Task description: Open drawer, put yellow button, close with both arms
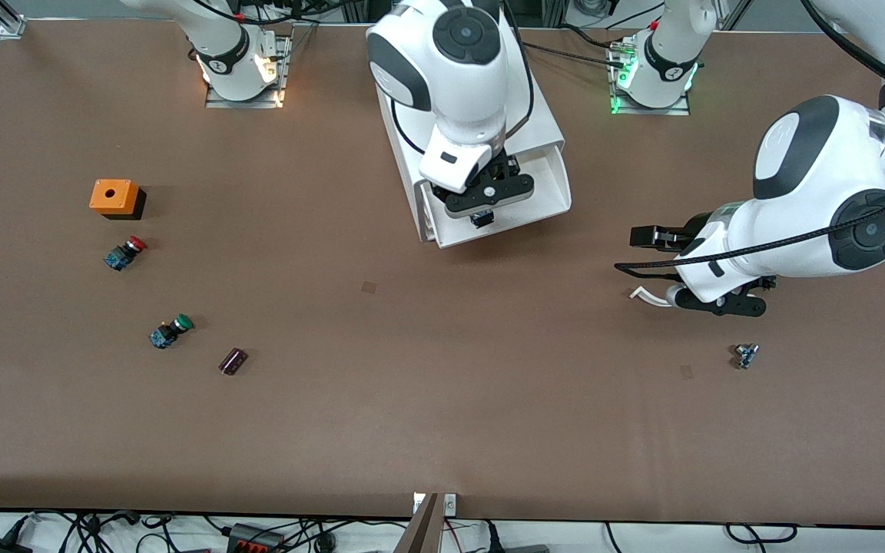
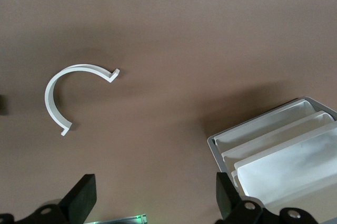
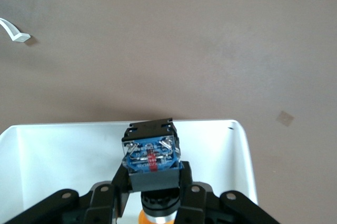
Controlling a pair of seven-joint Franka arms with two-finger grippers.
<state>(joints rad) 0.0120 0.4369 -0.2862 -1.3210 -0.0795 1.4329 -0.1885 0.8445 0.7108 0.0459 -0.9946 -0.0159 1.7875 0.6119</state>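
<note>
Toward the right arm's end of the table sit an orange box (image 1: pixel 113 197), a red-capped button (image 1: pixel 124 253), a green-capped button (image 1: pixel 170 331) and a small dark block (image 1: pixel 233 361). At the middle, the right gripper (image 1: pixel 482 216) hangs over the pulled-out drawer (image 1: pixel 548 180) of the white cabinet (image 1: pixel 542 123), clenched on the yellow button (image 3: pixel 151 156), blue base down. Toward the left arm's end, the left gripper (image 1: pixel 642 236) hovers high with fingers (image 2: pixel 81 199) spread apart, over a white curved strip (image 2: pixel 58 95). A small blue part (image 1: pixel 745 355) lies nearer the camera.
</note>
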